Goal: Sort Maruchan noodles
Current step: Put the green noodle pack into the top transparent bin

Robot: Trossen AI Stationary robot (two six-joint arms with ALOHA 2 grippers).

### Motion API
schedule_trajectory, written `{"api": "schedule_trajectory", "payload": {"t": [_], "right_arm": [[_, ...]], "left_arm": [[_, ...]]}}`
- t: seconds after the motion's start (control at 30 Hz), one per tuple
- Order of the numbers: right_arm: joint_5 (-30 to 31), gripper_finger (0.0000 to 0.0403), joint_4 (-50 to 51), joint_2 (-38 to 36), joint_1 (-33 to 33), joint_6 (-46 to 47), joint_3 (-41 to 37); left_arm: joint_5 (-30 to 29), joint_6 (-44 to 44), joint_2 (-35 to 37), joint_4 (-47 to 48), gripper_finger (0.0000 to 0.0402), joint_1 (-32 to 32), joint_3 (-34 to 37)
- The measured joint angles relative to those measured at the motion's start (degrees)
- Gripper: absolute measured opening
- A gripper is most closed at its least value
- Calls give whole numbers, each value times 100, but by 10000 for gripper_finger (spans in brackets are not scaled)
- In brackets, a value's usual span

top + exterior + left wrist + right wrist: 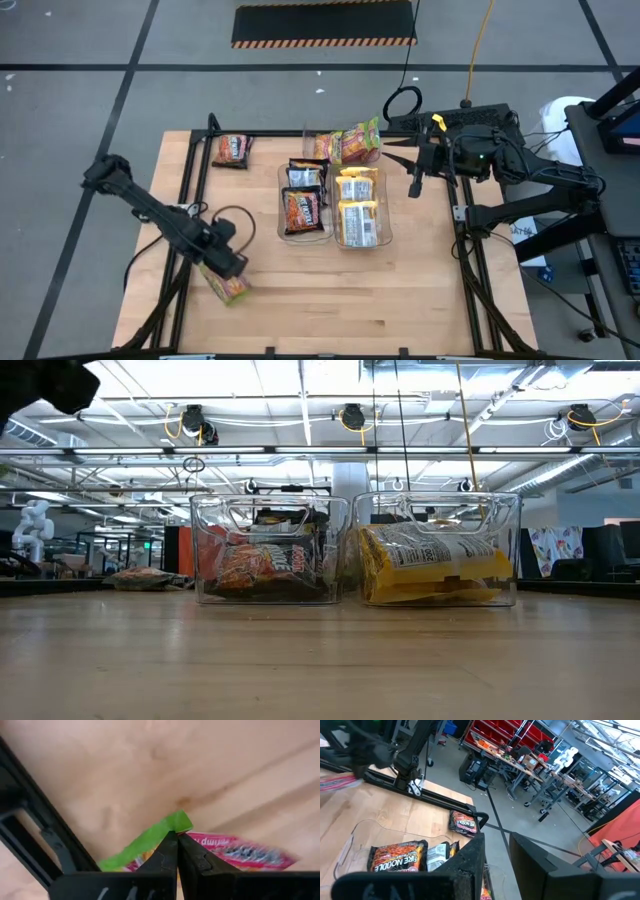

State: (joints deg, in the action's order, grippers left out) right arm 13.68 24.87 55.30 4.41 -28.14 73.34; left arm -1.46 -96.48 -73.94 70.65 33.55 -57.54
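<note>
Noodles: pink-green packet pinched by left gripper over wooden table; right gripper parted, empty; workshop shelving behind.

Count from the high view. Clear bins: three, two side by side at frame centre and one behind. Dark brown packets: three in the left bin, one loose upper left. Yellow packets: two. Pink-green packets: at least two, exact number unclear.
</note>
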Motion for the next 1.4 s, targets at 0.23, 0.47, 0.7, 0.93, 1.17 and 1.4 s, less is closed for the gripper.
{"api": "schedule_trajectory", "payload": {"t": [0.23, 0.47, 0.7, 0.93, 1.17, 1.4], "right_arm": [[3, 86, 1, 1, -1, -74, 0], [3, 86, 3, 1, 0, -81, 0], [3, 86, 4, 0, 0, -66, 0], [3, 86, 20, 0, -1, 74, 0], [3, 86, 25, 1, -1, 361, 0], [1, 86, 13, 1, 1, 434, 0]], "left_arm": [[-508, 315, 369, 408, 0, -414, 0], [-1110, 1115, 388, 823, 0, -996, -94], [-2276, 1752, 388, 1972, 0, -1643, -1153], [-3475, 3484, 312, 1927, 0, -2530, -2445], [-3824, 5360, 148, 1595, 0, -3767, -3424], [-3622, 7550, -121, 68, 0, -4912, -4015]]}}
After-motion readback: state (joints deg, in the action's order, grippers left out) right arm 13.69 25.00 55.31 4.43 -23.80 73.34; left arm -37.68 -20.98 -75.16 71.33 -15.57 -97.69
